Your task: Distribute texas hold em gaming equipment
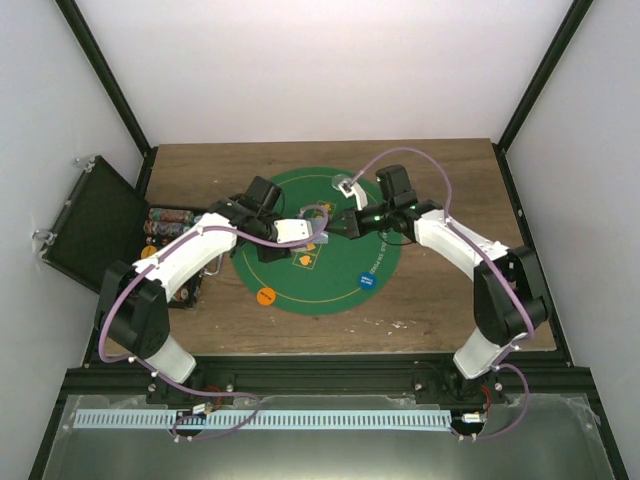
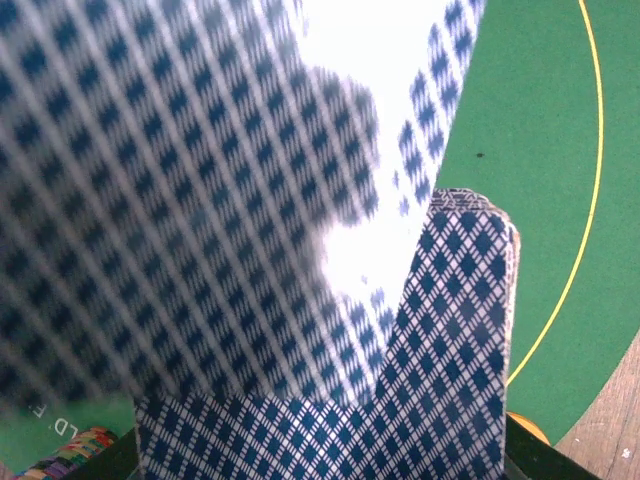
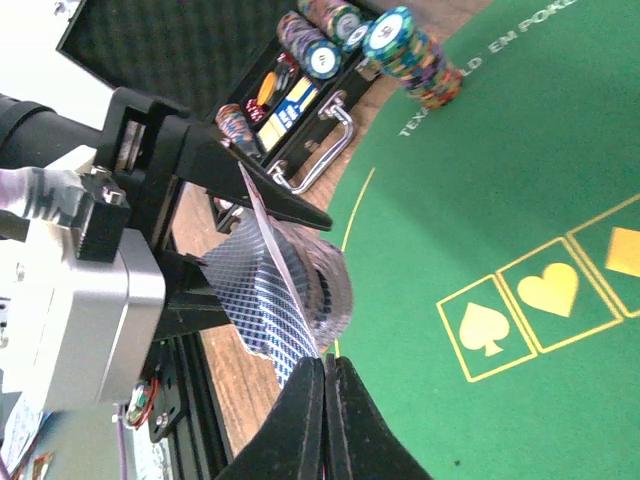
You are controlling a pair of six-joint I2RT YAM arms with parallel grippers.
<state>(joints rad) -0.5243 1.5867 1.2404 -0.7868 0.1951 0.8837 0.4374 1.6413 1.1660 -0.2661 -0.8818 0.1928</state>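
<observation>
My left gripper (image 1: 268,240) is shut on a deck of blue-patterned playing cards (image 3: 300,290) and holds it above the left part of the green mat (image 1: 330,290). My right gripper (image 3: 326,365) is shut on the edge of one card (image 3: 262,235) that is lifted off the deck. In the left wrist view that card (image 2: 200,200) is blurred and fills most of the view over the deck (image 2: 450,380); the left fingers are hidden. An orange disc (image 1: 265,296), a blue disc (image 1: 366,280) and a clear disc (image 1: 345,185) lie on the mat.
An open black case (image 1: 90,225) lies at the table's left, its handle side (image 3: 300,130) near the mat. Stacks of poker chips (image 3: 400,50) stand by it. The mat carries yellow spade and heart marks (image 3: 485,330). Bare wood (image 1: 450,180) surrounds the mat.
</observation>
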